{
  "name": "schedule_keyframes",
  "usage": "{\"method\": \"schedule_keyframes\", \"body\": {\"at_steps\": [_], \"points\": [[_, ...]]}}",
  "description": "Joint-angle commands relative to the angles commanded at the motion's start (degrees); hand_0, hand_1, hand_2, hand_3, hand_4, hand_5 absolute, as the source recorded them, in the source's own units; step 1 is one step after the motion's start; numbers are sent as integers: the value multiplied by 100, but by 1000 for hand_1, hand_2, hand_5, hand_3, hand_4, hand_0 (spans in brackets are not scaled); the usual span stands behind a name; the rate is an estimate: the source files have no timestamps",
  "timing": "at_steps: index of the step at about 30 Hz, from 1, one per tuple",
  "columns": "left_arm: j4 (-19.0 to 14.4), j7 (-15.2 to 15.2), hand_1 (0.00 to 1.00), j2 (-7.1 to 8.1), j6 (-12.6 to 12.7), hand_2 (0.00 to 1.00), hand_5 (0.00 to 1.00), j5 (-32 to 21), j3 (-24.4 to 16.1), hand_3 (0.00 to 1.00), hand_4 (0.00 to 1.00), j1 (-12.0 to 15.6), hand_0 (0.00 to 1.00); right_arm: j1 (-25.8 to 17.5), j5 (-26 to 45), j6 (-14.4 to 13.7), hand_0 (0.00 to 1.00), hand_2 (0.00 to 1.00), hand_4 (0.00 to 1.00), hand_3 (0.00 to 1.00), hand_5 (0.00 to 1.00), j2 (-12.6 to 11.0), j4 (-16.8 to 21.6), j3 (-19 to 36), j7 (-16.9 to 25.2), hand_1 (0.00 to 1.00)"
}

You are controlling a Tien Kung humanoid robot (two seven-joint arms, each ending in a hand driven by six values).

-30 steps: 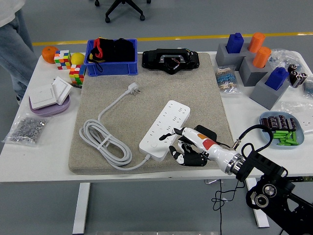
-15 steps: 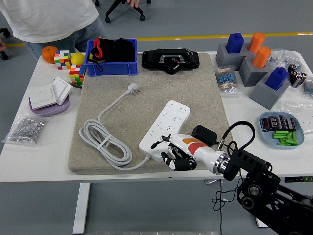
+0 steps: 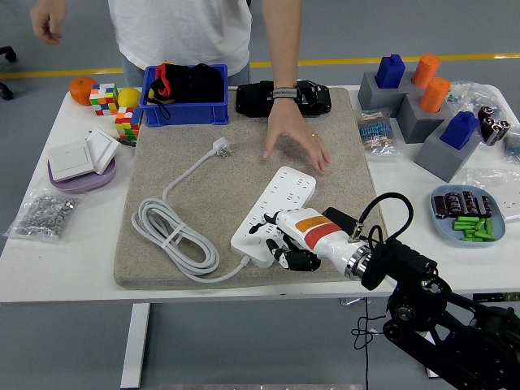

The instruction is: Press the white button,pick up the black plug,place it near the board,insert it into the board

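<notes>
Right robot hand [image 3: 280, 237] fingers curled, empty, resting on white power strip [image 3: 275, 213]; black plug [image 3: 340, 220] beside it; person's hand [image 3: 294, 140] hovers above grey mat.

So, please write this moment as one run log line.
right robot hand: on power strip near end | black plug: not grasped | person's hand: above grey mat, beyond strip's far end

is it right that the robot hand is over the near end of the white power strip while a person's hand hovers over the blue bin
Not quite. In the head view the right robot hand is over the near end of the white power strip, but the person's hand is spread above the grey mat, just beyond the strip's far end, not over the blue bin.
</notes>
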Motion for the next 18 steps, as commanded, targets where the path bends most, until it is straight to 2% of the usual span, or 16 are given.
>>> {"method": "schedule_keyframes", "body": {"at_steps": [7, 18], "points": [[0, -5, 666, -6, -4, 585, 262, -31, 44, 680, 664, -10, 707, 264, 1, -167, 2, 77, 353, 699, 2, 127, -482, -448, 56, 2], [0, 24, 666, -3, 0, 586, 261, 2, 18, 679, 664, 4, 707, 422, -28, -215, 2, 80, 343, 693, 2, 247, -760, -591, 14, 2]]}}
